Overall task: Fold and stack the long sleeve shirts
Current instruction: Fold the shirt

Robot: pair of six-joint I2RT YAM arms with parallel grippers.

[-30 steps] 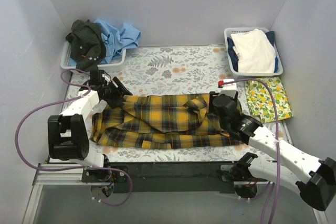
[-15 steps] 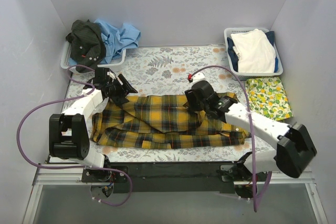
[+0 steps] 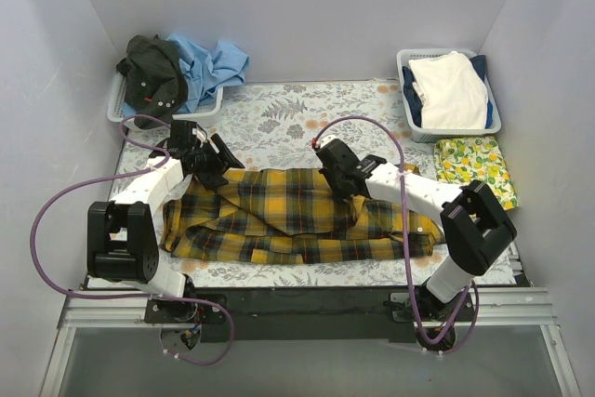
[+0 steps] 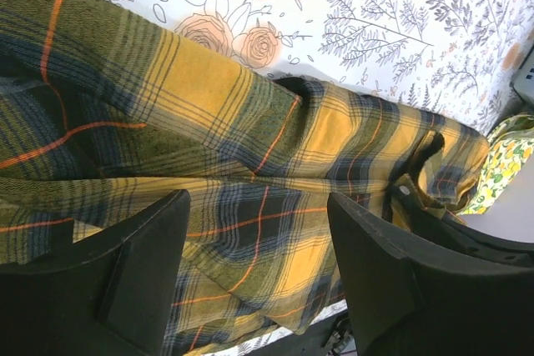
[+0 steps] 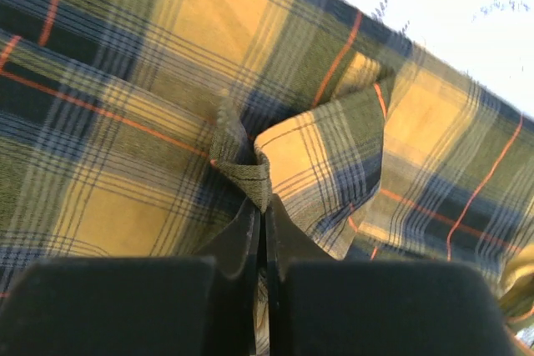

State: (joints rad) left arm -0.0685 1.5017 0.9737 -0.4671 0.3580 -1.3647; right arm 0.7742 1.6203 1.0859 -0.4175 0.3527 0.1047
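The yellow-and-black plaid long sleeve shirt (image 3: 297, 216) lies rumpled across the middle of the flowered table cover (image 3: 279, 118). My right gripper (image 3: 337, 181) sits over the shirt's far edge near its middle. The right wrist view shows this gripper (image 5: 263, 206) shut on a small raised fold of the plaid shirt (image 5: 334, 147). My left gripper (image 3: 219, 166) hovers over the shirt's far left corner. In the left wrist view it (image 4: 259, 277) is open, with plaid cloth (image 4: 250, 164) lying below and between the fingers (image 4: 125, 281), untouched. A dark shirt (image 3: 149, 72) and a light blue shirt (image 3: 212, 62) are piled in the far left basket.
A white basket (image 3: 405, 90) at the far right holds white and navy clothes. A lemon-print cloth (image 3: 476, 174) lies in front of it, near the right arm's elbow. Grey walls enclose the table on three sides. Purple cables loop beside both arms.
My right arm swung left and farther across the shirt, and its jaws went from open to shut on a plaid fold. The left gripper shifted slightly and stayed open.
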